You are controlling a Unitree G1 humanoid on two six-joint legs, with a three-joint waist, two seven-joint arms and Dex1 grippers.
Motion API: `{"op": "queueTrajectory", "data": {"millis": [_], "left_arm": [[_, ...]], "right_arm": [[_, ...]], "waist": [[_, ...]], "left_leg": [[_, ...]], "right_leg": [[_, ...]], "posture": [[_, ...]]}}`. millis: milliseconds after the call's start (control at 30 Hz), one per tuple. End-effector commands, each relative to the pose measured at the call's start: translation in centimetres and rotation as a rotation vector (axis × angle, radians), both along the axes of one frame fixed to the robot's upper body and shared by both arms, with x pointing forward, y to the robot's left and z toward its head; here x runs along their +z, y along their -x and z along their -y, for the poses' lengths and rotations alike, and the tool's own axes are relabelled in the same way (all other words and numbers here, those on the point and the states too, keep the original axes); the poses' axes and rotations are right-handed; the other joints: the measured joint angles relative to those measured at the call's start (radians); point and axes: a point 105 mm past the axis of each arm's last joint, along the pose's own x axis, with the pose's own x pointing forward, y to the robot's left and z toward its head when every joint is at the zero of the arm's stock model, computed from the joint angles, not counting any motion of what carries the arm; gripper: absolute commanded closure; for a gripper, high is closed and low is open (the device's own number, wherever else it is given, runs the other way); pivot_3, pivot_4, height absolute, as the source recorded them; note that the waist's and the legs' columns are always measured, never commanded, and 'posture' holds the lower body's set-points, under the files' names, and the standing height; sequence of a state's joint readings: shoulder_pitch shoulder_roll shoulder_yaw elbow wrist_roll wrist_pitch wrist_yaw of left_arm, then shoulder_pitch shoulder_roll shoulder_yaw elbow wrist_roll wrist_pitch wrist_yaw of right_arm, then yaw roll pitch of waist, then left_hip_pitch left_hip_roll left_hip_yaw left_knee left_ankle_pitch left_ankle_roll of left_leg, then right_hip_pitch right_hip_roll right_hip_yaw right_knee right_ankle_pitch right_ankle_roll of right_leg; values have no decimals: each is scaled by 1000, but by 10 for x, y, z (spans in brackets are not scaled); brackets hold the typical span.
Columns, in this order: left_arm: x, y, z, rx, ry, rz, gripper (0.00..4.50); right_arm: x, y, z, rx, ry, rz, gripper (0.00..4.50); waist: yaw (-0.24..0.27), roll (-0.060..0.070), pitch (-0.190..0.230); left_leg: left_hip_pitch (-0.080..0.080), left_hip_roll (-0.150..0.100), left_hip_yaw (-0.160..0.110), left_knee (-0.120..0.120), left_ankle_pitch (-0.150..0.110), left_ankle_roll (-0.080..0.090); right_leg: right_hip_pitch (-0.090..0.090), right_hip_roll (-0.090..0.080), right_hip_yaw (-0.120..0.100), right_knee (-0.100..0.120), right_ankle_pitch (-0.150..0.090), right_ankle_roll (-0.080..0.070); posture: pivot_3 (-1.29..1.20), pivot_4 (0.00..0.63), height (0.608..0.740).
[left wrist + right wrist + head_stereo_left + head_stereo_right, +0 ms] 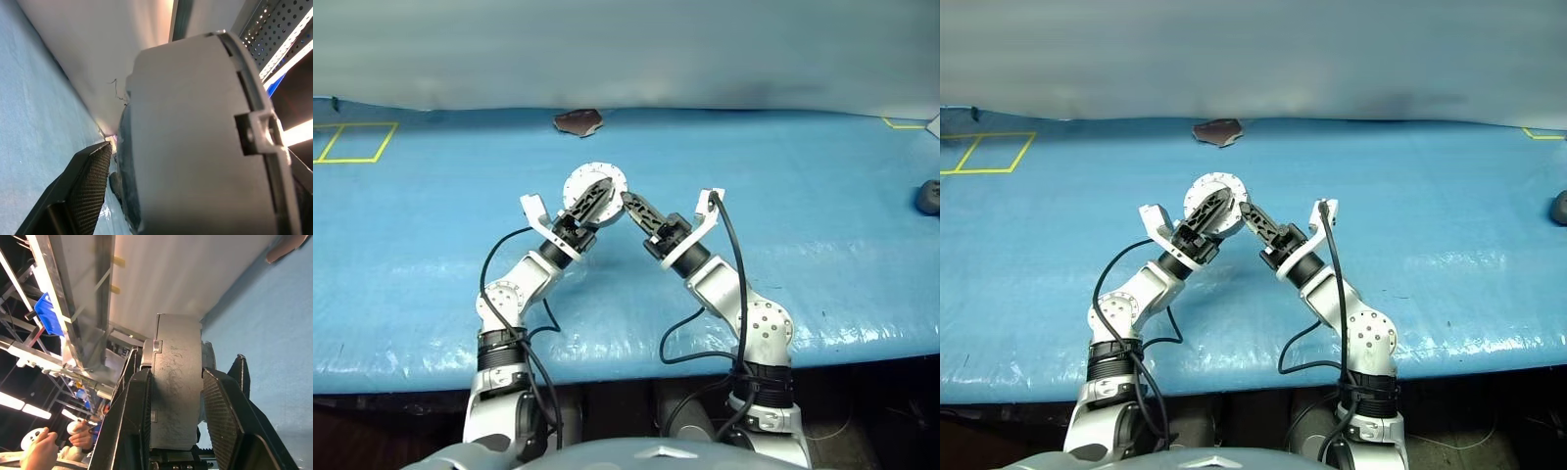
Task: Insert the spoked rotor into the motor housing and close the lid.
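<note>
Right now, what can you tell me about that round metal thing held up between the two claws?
It is the motor housing, a short round can of pale grey-silver metal, held above the blue table with a flat face toward the head camera; small holes ring that face. Its side wall looks dull and scuffed, with a seam and a small notch. The right gripper clamps it, one finger on each flat face. The left gripper is open around it; I cannot tell whether it touches.

Motor housing (pixel 176 396): matt grey cast-looking metal, faintly scratched. Lid (pixel 595 184): pale silver metal, smooth. Gripper fingers (pixel 222 416): black plastic, finely cross-hatched pads. Table cover (pixel 822 225): blue sheet, slightly glossy, wrinkled.
</note>
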State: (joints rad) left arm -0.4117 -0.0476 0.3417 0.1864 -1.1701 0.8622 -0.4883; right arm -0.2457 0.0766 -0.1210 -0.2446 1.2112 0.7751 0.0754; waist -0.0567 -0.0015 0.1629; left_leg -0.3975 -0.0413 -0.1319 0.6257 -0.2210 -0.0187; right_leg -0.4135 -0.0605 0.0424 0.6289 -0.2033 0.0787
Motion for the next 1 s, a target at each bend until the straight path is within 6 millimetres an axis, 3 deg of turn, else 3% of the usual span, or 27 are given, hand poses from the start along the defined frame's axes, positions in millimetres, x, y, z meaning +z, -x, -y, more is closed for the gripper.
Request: {"op": "queueTrajectory", "data": {"millis": [33, 167, 500, 533, 667, 767, 800, 900, 1000], "left_arm": [[15, 2, 3, 2, -6, 76, 623], [14, 1, -3, 48, 8, 52, 1794], [5, 3, -16, 90, -8, -6, 1837], [3, 3, -17, 99, -13, -12, 1837], [0, 1, -23, 153, -39, -20, 1837], [-4, -3, -32, 242, -103, -25, 1837], [-6, -6, -37, 295, -140, -28, 1837], [-14, -27, -81, 668, -307, -92, 1837], [-25, -33, -117, 867, -381, -192, 1837]], "right_arm": [[22, 7, -4, 26, -51, 94, 3239], [20, 2, 1, -6, -56, 74, 3239], [6, -10, 11, -90, 15, 49, 3239], [6, -11, 11, -92, 37, 59, 2555], [1, -17, 12, -156, 130, 53, 1343], [-10, -23, 19, -219, 172, -2, 1343], [-12, -25, 23, -249, 175, -8, 1343], [-29, -23, 34, -283, 306, -12, 1343], [-35, -3, 15, -117, 404, 80, 1343]], "waist": [[-1, 0, 0], [-1, 0, 0], [-1, 0, 0], [0, 0, 0], [-3, 0, 0], [2, 0, 0], [3, 0, 0], [9, 0, 0], [12, 0, 0]], "left_leg": [[0, 0, 0, 0, 0, 0], [0, 0, 0, 0, 0, 0], [0, 0, 0, 1, 0, 0], [0, 0, 0, 1, 0, 0], [0, 0, 1, 1, 0, 0], [0, 0, 0, 1, 0, 0], [0, 0, 0, 1, 0, 0], [0, 0, 1, 1, 0, 0], [0, 0, 2, 1, 0, 0]], "right_leg": [[0, 0, 0, 0, 0, 0], [0, 0, 0, 0, 0, 0], [0, 0, 0, 0, 0, 0], [0, 0, 0, 0, 0, 0], [0, 0, 1, 0, 0, 1], [0, 0, 1, 0, 1, 0], [0, 0, 1, 0, 1, -1], [0, 0, 1, -1, 3, -2], [0, 0, 2, -1, 3, -3]], "posture": [[0, 150, 740], [0, 150, 740], [0, 150, 740], [0, 150, 740], [0, 150, 740], [0, 150, 740], [0, 150, 740], [0, 150, 740], [0, 150, 740]]}}
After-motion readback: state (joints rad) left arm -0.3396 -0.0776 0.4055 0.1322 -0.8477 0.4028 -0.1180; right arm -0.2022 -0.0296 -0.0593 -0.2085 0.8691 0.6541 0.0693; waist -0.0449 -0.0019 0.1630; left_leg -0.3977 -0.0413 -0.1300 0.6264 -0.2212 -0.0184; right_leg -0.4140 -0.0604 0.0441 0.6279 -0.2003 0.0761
